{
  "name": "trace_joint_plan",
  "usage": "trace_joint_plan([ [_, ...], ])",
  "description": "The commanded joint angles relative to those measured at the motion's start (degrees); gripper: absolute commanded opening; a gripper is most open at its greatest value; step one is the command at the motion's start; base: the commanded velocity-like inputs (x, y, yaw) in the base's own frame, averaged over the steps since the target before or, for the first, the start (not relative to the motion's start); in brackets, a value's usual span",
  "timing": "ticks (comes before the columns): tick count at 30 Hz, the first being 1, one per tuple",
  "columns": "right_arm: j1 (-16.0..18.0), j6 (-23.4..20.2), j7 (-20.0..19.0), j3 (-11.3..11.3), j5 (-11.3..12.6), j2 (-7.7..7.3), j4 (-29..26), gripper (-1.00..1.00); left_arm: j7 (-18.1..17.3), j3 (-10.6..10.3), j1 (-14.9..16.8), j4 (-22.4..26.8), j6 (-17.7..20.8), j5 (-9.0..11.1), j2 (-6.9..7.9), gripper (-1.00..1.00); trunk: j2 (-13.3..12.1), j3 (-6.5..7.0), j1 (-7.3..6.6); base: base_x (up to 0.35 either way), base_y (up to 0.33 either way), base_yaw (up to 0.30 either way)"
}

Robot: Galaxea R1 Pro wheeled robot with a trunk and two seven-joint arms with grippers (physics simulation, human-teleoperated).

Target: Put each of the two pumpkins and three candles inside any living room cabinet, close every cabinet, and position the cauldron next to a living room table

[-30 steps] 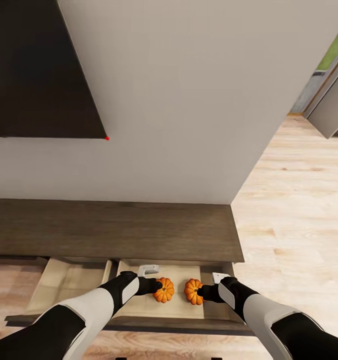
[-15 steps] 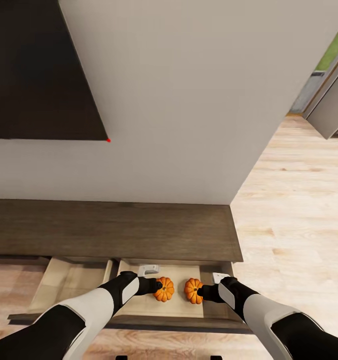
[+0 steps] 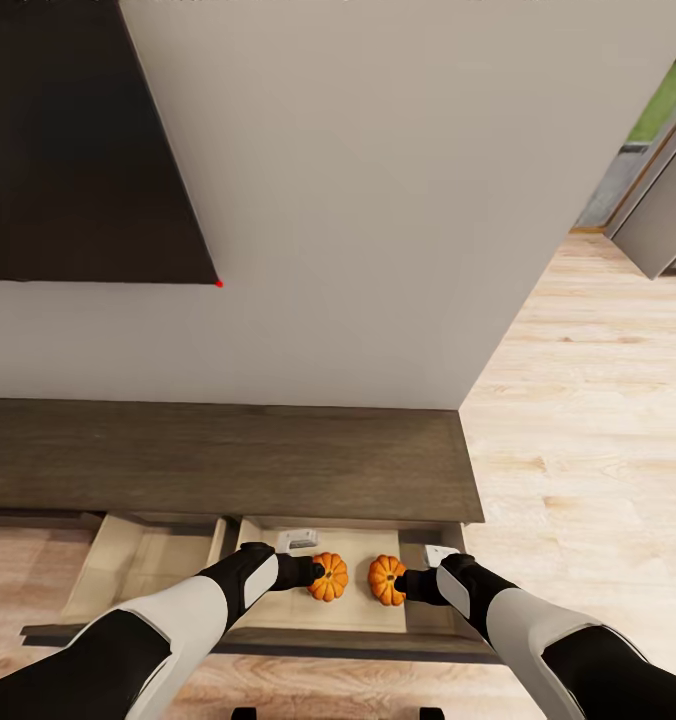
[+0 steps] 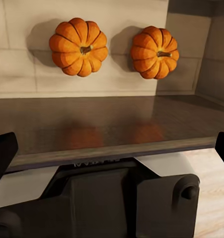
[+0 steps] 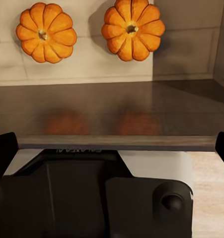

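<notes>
While the cabinet (image 3: 228, 460) stands against the white wall (image 3: 378, 200), two of its drawers are pulled out. The left drawer (image 3: 143, 565) shows a bare beige inside. The right drawer (image 3: 278, 605) holds both pumpkins on its beige floor. The left gripper (image 3: 313, 572) is just beside the left pumpkin (image 3: 328, 578), and the right pumpkin (image 3: 386, 581) sits near it, just beside the right gripper (image 3: 408, 586). From each wrist camera, both pumpkins (image 4: 78, 47) (image 4: 154, 52) (image 5: 46, 39) (image 5: 132, 33) sit free beyond the dark drawer front (image 4: 107, 129), with the finger tips spread far apart at the picture's edges. Both grippers are let go and hold nothing. A light wood floor (image 3: 598, 420) lies to the right.
</notes>
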State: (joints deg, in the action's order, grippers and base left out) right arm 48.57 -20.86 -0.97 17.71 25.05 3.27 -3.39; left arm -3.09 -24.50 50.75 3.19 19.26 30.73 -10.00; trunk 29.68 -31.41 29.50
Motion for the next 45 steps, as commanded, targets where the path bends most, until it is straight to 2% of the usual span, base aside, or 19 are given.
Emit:
trace_joint_plan([
  [1, 0.03, -0.24, -0.09, 0.48, 0.35, -0.02, -0.04, 1.00, -0.07, -0.50, 0.05, -0.02, 0.16, 0.47, 0.00, 1.00, -0.35, 0.12, -0.20, 0.000, 0.000, 0.000],
  [17, 0.03, -0.24, -0.11, 0.48, 0.35, -0.02, -0.04, 1.00, -0.07, -0.47, 0.05, -0.02, 0.16, 0.47, 0.00, 1.00, -6.76, 3.00, -3.72, 0.000, 0.000, 0.000],
  [45, 0.03, -0.24, -0.17, 0.48, 0.35, -0.02, -0.04, 1.00, -0.07, -0.47, 0.05, -0.03, 0.16, 0.47, 0.00, 1.00, -6.76, 3.00, -3.72, 0.000, 0.000, 0.000],
])
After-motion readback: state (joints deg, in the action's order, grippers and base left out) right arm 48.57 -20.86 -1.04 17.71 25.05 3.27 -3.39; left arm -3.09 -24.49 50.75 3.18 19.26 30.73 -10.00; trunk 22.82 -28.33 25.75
